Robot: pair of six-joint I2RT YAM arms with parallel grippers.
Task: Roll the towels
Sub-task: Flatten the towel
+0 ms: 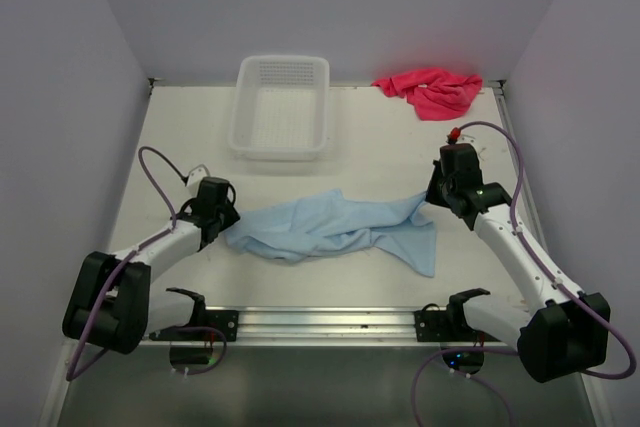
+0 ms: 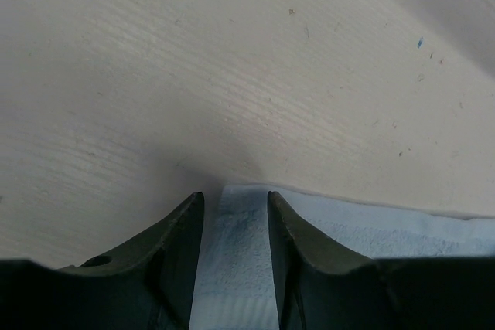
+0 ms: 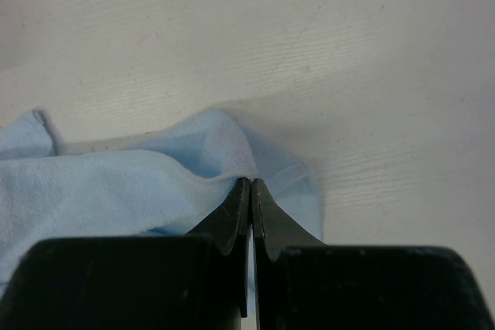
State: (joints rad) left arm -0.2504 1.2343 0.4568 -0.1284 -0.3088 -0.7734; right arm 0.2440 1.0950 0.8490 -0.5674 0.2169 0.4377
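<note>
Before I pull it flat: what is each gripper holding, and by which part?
The right gripper is pinched shut on the blue towel at its right end. The left gripper straddles its left end, jaws apart, not clamped.

Pale blue towel (image 1: 330, 227), pink-red towel (image 1: 435, 92), white lattice basket (image 1: 280, 150), cream table (image 1: 380, 152), white arms (image 1: 160, 242), black jaws

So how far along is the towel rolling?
Done: nothing rolled yet. In hand: the right gripper is shut on one corner of the blue towel, and the left gripper, open, straddles its opposite edge; the towel lies crumpled, not flat. Left: spread and roll it, then the red towel, bunched at the far right corner, untouched.
</note>
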